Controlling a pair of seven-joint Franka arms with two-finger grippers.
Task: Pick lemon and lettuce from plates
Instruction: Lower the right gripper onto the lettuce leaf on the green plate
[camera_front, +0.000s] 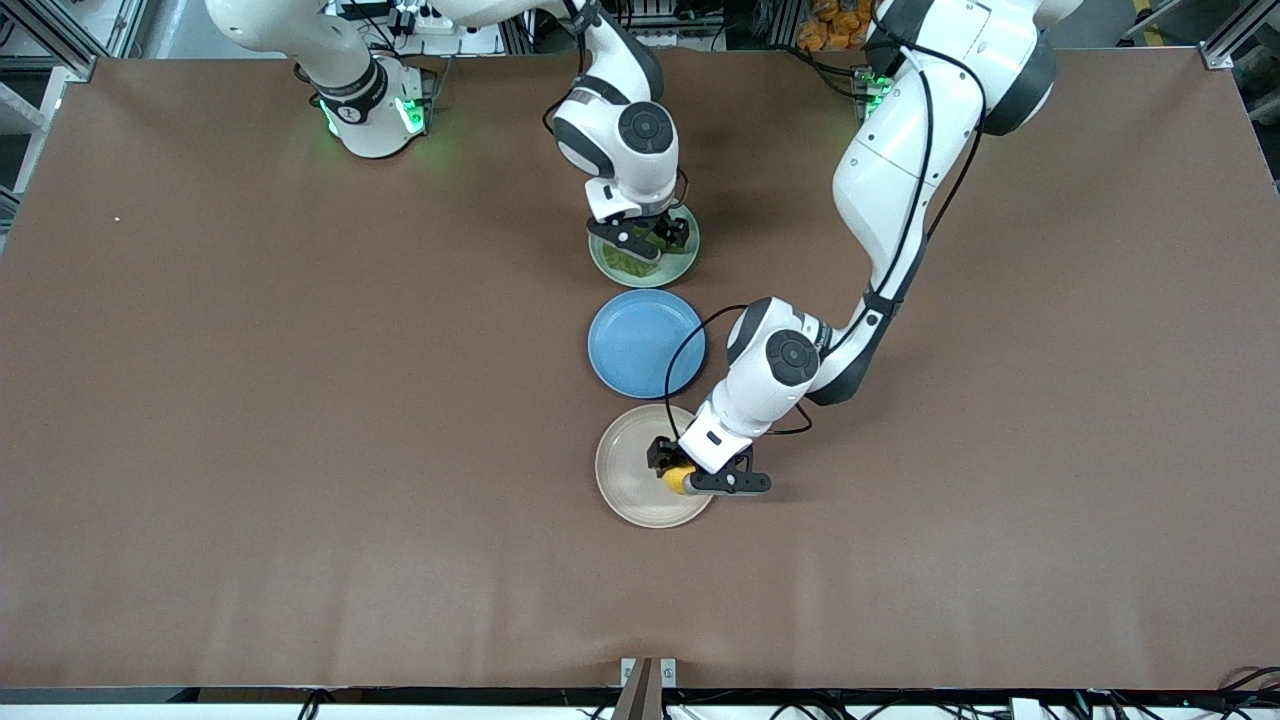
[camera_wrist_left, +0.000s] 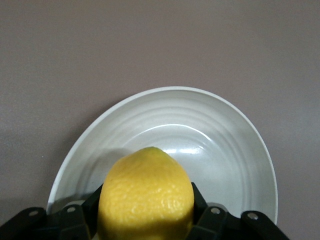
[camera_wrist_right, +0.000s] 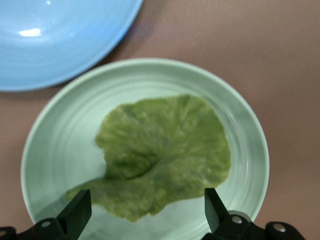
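The left gripper (camera_front: 682, 478) clamps the lemon (camera_wrist_left: 146, 196) over the beige plate (camera_front: 625, 470), its pointed tip showing only in the left wrist view, while the right gripper (camera_wrist_right: 145, 212) hangs spread over the lettuce (camera_wrist_right: 162, 155) lying flat on the mint plate (camera_wrist_right: 50, 150).

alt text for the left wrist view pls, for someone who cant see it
The left gripper is shut on the lemon, which fills the foreground between its black fingers. Under it sits the beige plate on the brown table.
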